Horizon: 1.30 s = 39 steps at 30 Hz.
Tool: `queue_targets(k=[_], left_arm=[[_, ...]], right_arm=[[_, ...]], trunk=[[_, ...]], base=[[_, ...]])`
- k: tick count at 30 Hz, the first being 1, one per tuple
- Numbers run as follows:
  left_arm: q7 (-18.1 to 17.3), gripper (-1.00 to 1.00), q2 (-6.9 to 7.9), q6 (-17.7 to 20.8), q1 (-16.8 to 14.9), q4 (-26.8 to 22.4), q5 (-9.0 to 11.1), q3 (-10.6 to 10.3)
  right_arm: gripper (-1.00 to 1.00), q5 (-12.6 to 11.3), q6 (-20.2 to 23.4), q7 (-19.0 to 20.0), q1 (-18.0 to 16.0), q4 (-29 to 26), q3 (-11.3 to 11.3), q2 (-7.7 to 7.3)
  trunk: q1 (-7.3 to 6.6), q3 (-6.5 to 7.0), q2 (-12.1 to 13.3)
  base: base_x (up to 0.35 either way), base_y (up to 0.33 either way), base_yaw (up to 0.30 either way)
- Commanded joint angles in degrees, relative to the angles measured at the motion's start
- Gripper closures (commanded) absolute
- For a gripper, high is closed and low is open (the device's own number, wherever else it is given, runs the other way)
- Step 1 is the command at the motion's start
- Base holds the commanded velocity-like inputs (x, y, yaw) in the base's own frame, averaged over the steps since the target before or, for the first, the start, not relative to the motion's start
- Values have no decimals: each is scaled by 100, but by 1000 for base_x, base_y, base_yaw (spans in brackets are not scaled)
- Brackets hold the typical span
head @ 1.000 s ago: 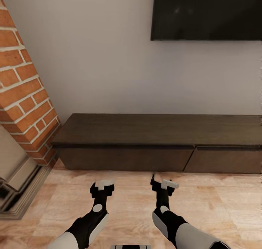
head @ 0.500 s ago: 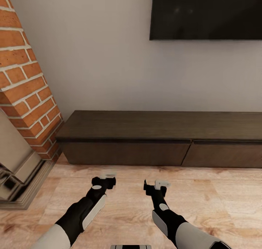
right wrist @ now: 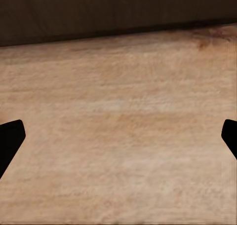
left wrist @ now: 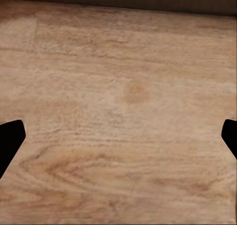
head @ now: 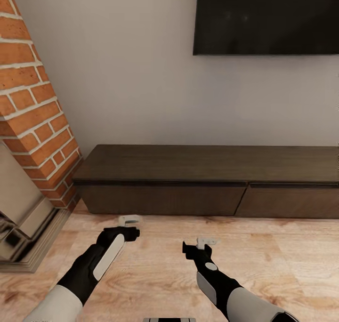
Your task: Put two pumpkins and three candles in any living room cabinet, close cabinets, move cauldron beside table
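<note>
The long dark-brown cabinet (head: 207, 164) stands against the white wall, and both of its drawer fronts are flush and shut. My left gripper (head: 127, 220) hovers over the wood floor just in front of the cabinet's left drawer. In the left wrist view its dark fingertips (left wrist: 10, 138) sit far apart with bare floor between them, so it is open. My right gripper (head: 205, 242) hangs a little nearer to me, and its fingertips (right wrist: 10, 136) are equally wide with nothing held. The pumpkins, candles, cauldron and table are out of view.
A red brick chimney (head: 33, 100) rises at the left above a stone-coloured fireplace surround (head: 26, 218) that juts onto the floor. A black TV (head: 266, 18) hangs on the wall over the cabinet. Pale wood floor (head: 282, 261) stretches to the right.
The view has drawn back a little from the cabinet. My left arm has swung out to the left and my right gripper has sunk slightly. Both stayed open.
</note>
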Motion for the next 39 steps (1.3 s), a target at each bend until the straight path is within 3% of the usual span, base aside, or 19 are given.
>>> queue_targets(k=[1,4,10,13,14,18,28,34,39], left_arm=[[50,-100,-1,147,-4,-10,69,134],[43,-100,-12,333,-4,-14,67,340],[59,-100,-7,397,-4,40,69,500],[61,-100,-6,400,-4,45,66,565],[65,-100,-10,403,-4,46,65,574],[69,-100,-18,400,-4,46,64,574],[70,-100,-8,405,-4,58,79,596],[70,-100,5,406,-4,30,82,609],[70,-100,-12,413,-4,10,98,829]], right_arm=[[-100,-49,44,-29,-5,3,51,0],[-100,-50,144,-30,-5,-1,51,1],[-100,-108,613,-32,-5,-147,38,-13],[-100,-504,865,0,-5,-533,53,-11],[-100,-741,917,27,-5,-737,61,-19],[-100,-1006,972,61,-5,-925,77,-168],[-100,-1251,1099,78,8,-938,77,-475],[-100,-1300,1114,86,13,-928,86,-491],[-100,-1283,1061,88,13,-851,86,-491]], trunk=[[-3,18,0],[-11,84,4],[-27,217,12],[-34,284,16],[-37,306,17],[-47,395,22],[-73,616,36],[-88,749,44],[-101,860,50]], base=[[0,0,0],[0,0,0],[0,0,0],[0,0,0],[0,0,0],[0,0,0],[0,0,0],[0,0,0],[-18,0,0]])
